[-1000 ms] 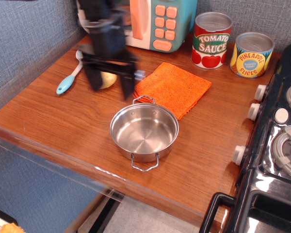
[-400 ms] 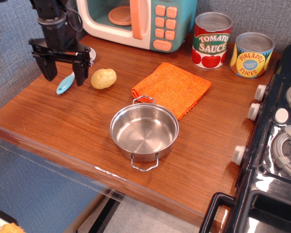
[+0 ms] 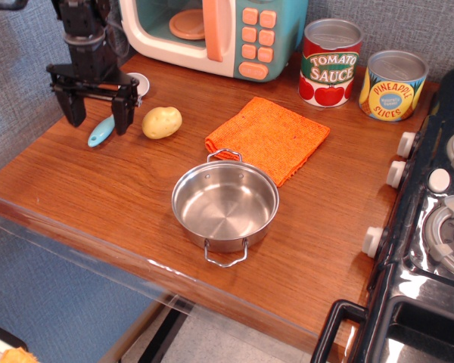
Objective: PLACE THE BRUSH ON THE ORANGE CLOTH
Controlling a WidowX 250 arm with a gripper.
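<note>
Brush lies flat near the worktop's back-left corner, teal handle toward the front-left, white head toward the back. Hand sits directly over it, fingers spread wide either side of the handle, gripping nothing. Long axis runs roughly across the finger gap. Potato just right of it. Orange cloth lies well to the right, mid-worktop; path looks open behind the steel pot.

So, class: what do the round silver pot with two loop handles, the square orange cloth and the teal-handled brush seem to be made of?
The round silver pot looks like polished steel: it mirrors light. The square orange cloth looks knitted, with a nubbly matte weave. The teal-handled brush looks like smooth plastic, probably; its head is partly hidden by the gripper.
</note>
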